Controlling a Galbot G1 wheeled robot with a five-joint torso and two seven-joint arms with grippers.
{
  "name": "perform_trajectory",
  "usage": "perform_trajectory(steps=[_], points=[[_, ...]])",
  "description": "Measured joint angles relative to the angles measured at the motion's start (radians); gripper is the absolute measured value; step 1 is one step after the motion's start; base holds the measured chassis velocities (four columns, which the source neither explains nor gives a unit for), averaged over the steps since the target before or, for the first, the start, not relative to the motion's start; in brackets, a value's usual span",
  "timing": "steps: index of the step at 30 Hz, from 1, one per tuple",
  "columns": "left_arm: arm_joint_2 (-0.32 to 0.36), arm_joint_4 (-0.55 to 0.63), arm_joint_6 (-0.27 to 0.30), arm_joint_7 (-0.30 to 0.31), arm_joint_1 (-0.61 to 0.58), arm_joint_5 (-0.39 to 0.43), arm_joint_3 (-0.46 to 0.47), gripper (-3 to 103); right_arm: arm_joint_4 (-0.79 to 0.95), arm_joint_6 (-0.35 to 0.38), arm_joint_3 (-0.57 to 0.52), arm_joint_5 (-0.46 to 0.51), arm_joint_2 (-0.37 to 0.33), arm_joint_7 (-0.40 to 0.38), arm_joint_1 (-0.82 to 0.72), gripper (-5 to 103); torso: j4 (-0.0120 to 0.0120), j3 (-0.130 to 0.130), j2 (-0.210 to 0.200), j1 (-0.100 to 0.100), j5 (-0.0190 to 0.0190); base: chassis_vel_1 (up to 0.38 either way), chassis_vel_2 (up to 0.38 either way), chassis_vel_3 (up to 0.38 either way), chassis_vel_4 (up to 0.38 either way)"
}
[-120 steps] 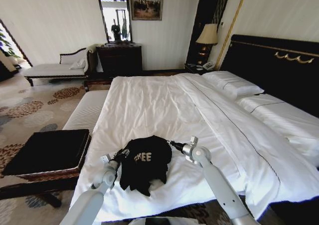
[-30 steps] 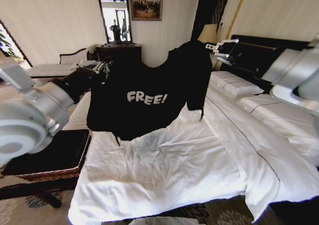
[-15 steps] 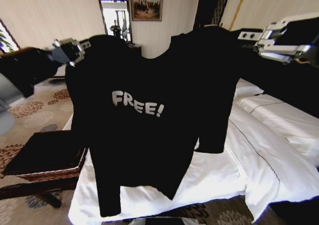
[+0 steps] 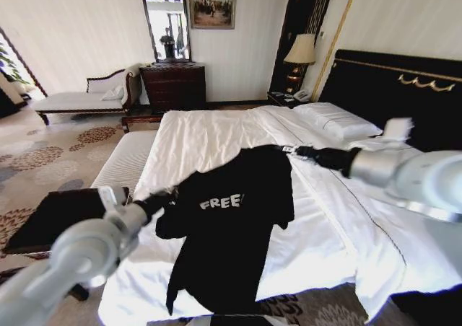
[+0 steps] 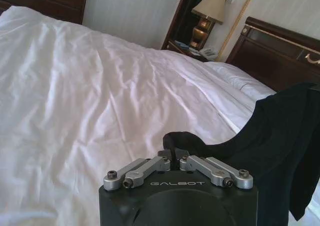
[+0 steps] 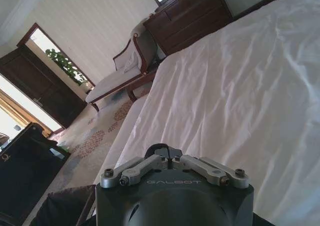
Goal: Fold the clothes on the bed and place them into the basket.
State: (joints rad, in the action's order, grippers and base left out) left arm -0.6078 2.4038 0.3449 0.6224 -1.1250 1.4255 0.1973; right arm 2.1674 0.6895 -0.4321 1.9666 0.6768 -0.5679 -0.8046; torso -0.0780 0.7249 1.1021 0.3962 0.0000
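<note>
jaws: both clamped on T-shirt [image 4: 227, 225] | left gripper [image 4: 167, 196], right gripper [image 4: 287, 150] | T-shirt held above bed [image 4: 216, 138]

Both arms reach out over the bed [image 4: 216, 135], the T-shirt [image 4: 227, 225] strung between them and hanging down to the near side edge, so it fills the gap from the left gripper [image 4: 167, 195] to the right gripper [image 4: 286, 150]. Beyond both grippers the white duvet lies open and flat toward the pillows [image 4: 336, 120]. Just outside the left gripper sits the basket [image 4: 68, 214]; beyond the right gripper stands the headboard [image 4: 404, 95].
</note>
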Motion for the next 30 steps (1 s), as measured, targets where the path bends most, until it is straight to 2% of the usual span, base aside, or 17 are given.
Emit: perform_trajectory(steps=[1, 2, 4, 5, 9, 11, 14, 16, 18, 20, 23, 24, 28, 30], points=[[0.0, 0.0, 0.0, 0.0, 0.0, 0.0, 0.0, 3, 0.0, 0.0, 0.0, 0.0, 0.0, 0.0, 0.0, 0, 0.0, 0.0, 0.0, 0.0, 0.0, 0.0, 0.0, 0.0, 0.0], [-0.045, -0.058, -0.002, -0.011, 0.007, -0.047, -0.028, 3, -0.054, 0.003, 0.042, -0.067, 0.048, 0.02, -0.001, 0, 0.0002, 0.0, 0.0, 0.0, -0.0003, 0.0, 0.0, 0.0, 0.0], [-0.103, -0.147, -0.006, -0.03, 0.02, -0.098, -0.051, 3, -0.137, 0.005, 0.083, -0.145, 0.097, 0.056, -0.005, 0, 0.0001, 0.0, 0.0, 0.0, 0.0, 0.0, 0.0, 0.0, 0.0], [-0.103, -0.147, -0.006, -0.03, 0.02, -0.098, -0.051, 3, -0.137, 0.005, 0.083, -0.145, 0.097, 0.056, -0.005, 0, 0.0001, 0.0, 0.0, 0.0, 0.0, 0.0, 0.0, 0.0, 0.0], [-0.206, -0.304, -0.018, -0.069, 0.052, -0.173, -0.071, 3, -0.287, 0.001, 0.148, -0.272, 0.173, 0.104, 0.016, 0, 0.0, 0.0, 0.0, 0.0, 0.0001, 0.0, 0.0, 0.0, 0.0], [-0.222, -0.324, -0.019, -0.073, 0.058, -0.185, -0.074, 3, -0.306, -0.002, 0.157, -0.293, 0.184, 0.112, 0.023, 0, 0.0001, 0.0, 0.0, 0.0, 0.0, 0.0, 0.0, 0.0, 0.0], [-0.299, -0.426, -0.035, -0.099, 0.107, -0.251, -0.105, 3, -0.403, -0.012, 0.202, -0.417, 0.234, 0.164, 0.066, 0, 0.0002, 0.0, 0.0, 0.0, -0.0002, 0.0, 0.0, 0.0, 0.0], [-0.313, -0.453, -0.038, -0.106, 0.123, -0.267, -0.116, 3, -0.435, -0.014, 0.218, -0.443, 0.247, 0.173, 0.083, 0, 0.0001, 0.0, 0.0, 0.0, -0.0002, 0.0, 0.0, 0.0, 0.0], [-0.356, -0.547, -0.045, -0.128, 0.194, -0.307, -0.157, 3, -0.53, -0.027, 0.258, -0.501, 0.281, 0.199, 0.127, 0, 0.0005, 0.0, 0.0, 0.0, 0.0002, 0.0, 0.0, 0.0, 0.0], [-0.369, -0.573, -0.046, -0.132, 0.216, -0.312, -0.169, 3, -0.552, -0.032, 0.267, -0.513, 0.288, 0.205, 0.137, 0, 0.0006, 0.0, 0.0, 0.0, 0.0001, 0.0, 0.0, 0.0, 0.0], [-0.437, -0.738, -0.05, -0.153, 0.365, -0.326, -0.238, 3, -0.686, -0.056, 0.31, -0.581, 0.329, 0.249, 0.189, 0, -0.0003, 0.0, 0.0, 0.0, 0.0001, 0.0, 0.0, 0.0, 0.0], [-0.437, -0.738, -0.05, -0.153, 0.365, -0.326, -0.238, 3, -0.686, -0.056, 0.31, -0.581, 0.329, 0.249, 0.189, 0, -0.0003, 0.0, 0.0, 0.0, 0.0001, 0.0, 0.0, 0.0, 0.0], [-0.482, -0.92, -0.057, -0.199, 0.493, -0.351, -0.305, 3, -0.822, -0.093, 0.355, -0.661, 0.389, 0.302, 0.246, 0, -0.0002, 0.0, 0.0, 0.0, 0.0002, 0.0, 0.0, 0.0, 0.0], [-0.488, -0.957, -0.058, -0.209, 0.513, -0.354, -0.316, 3, -0.851, -0.099, 0.366, -0.673, 0.404, 0.309, 0.26, 0, 0.0001, 0.0, 0.0, 0.0, 0.0, 0.0, 0.0, 0.0, 0.0]])
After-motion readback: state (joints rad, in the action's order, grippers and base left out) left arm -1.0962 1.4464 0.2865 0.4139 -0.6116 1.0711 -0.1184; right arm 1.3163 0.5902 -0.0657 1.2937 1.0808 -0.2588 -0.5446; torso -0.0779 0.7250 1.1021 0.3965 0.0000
